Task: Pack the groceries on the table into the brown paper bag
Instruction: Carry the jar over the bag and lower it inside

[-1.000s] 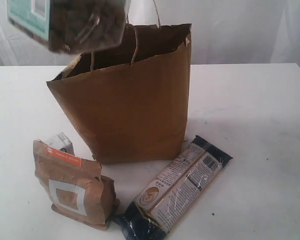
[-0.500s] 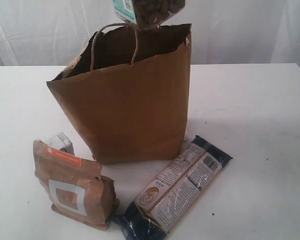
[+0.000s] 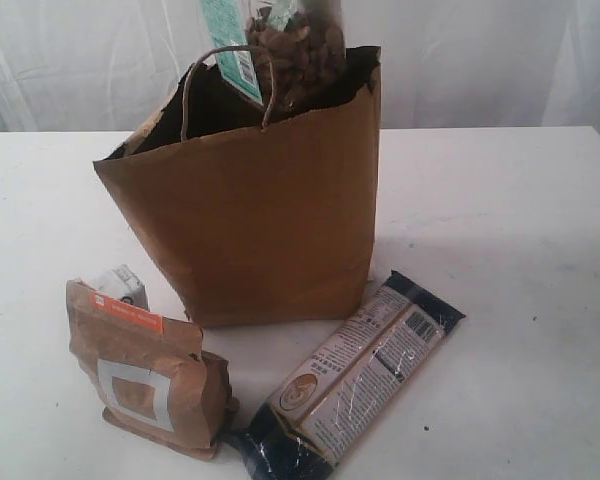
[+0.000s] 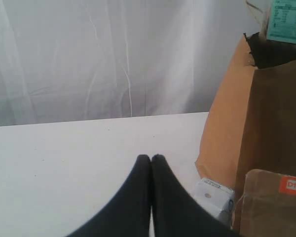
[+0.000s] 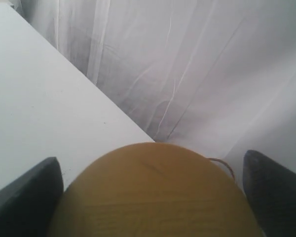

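1. The big gold-lidded clear jar [image 3: 295,50] (full of brown, nut-like pieces) hangs in the mouth of the brown paper bag [image 3: 260,230], its lid clasped by the right gripper [image 5: 148,170].
2. Next, probably: lower it, then release.
3. The bag's interior is too dark to see into.
4. The brown orange-striped pouch [image 3: 145,370], long dark-blue packet [image 3: 355,375] and small white-blue carton [image 3: 120,285] lie on the table [image 3: 520,230]; the left gripper [image 4: 151,159] is closed and empty.

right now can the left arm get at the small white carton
Probably yes: the carton lies close by the shut left gripper, bare table between; the pouch crowds one side.
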